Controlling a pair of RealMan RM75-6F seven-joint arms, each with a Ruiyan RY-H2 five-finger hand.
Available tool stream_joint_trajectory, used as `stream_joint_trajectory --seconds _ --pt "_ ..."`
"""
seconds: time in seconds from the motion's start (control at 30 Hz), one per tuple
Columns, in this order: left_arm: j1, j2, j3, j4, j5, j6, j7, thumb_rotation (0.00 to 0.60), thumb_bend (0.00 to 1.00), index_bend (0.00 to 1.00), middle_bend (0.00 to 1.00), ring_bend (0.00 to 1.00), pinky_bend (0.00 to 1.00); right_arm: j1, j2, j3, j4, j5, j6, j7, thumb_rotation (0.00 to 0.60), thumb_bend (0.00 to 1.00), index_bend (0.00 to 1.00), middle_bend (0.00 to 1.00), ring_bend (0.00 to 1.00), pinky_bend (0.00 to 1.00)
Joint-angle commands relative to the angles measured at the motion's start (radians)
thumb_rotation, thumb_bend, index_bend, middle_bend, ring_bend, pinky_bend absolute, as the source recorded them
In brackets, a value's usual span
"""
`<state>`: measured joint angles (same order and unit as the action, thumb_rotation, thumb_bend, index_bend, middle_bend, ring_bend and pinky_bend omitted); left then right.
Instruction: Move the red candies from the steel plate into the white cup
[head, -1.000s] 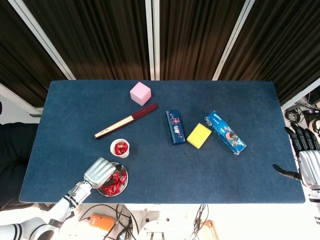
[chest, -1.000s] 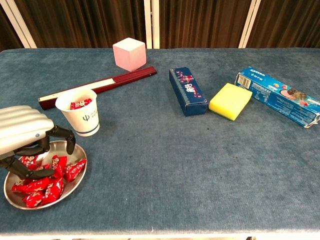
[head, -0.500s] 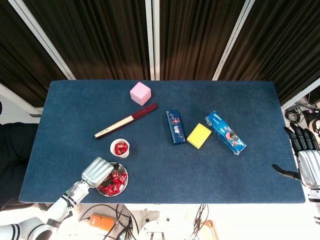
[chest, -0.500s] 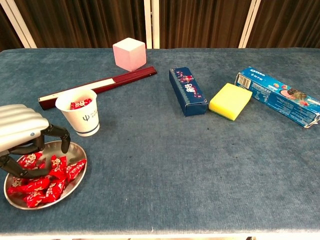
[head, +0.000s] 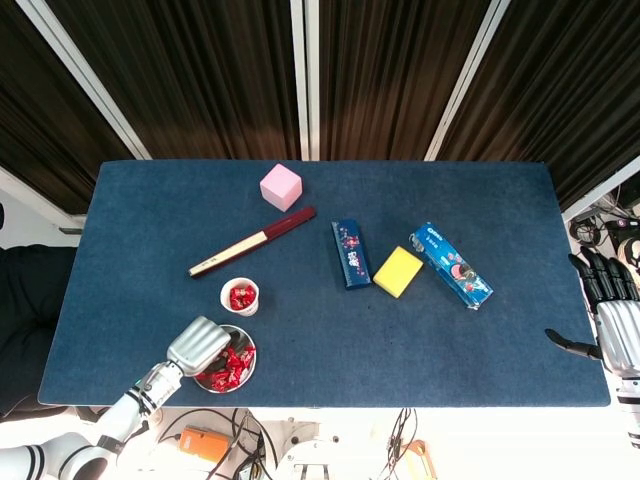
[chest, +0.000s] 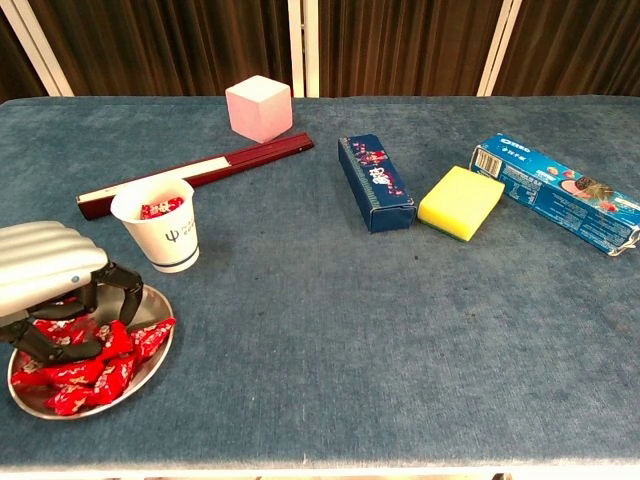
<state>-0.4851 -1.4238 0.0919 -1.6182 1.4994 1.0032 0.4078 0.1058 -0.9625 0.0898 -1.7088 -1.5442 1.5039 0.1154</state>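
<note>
**Q:** Red candies, where are they relative to the hands?

**A:** Heaped in the steel plate, right under the left hand. Its fingers curl into the pile; can't tell if it's actually got one. White cup sits just beyond the plate. Right hand idles spread, well apart.

A pink cube sits at the far side of a blue-covered table, near a closed dark-red folding fan. Right of them lie a navy box, a yellow sponge and a blue biscuit packet.
</note>
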Motion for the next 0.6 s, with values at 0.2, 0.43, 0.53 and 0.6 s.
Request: stream_joint_trajectory --seconds 0.2,0.43,0.53,0.6 --pt "-0.005 0.0 0.003 0.0 0.0 -0.011 -0.036 0.6 0.33 0.54 0.96 0.92 0.83 0.0 0.001 0.001 0.0 0.0 0.001 0.0 0.6 0.16 0.0 0.01 0.0 0.02" --pt "-0.011 0.009 -0.001 -0.006 0.006 -0.012 -0.079 0.6 0.38 0.57 0.96 0.92 0.83 -0.004 0.001 0.001 0.0 0.001 0.007 0.002 0.6 0.16 0.0 0.01 0.0 0.02" --pt "-0.011 0.027 -0.012 -0.022 0.012 0.008 -0.111 0.6 0.38 0.57 0.96 0.92 0.83 -0.005 0.001 0.0 0.002 -0.001 0.01 0.004 0.6 0.16 0.0 0.01 0.0 0.02" --pt "-0.009 0.041 -0.023 -0.037 0.015 0.025 -0.14 0.6 0.38 0.57 0.96 0.92 0.83 -0.006 0.001 0.0 0.002 -0.001 0.011 0.004 0.6 0.16 0.0 0.01 0.0 0.02"
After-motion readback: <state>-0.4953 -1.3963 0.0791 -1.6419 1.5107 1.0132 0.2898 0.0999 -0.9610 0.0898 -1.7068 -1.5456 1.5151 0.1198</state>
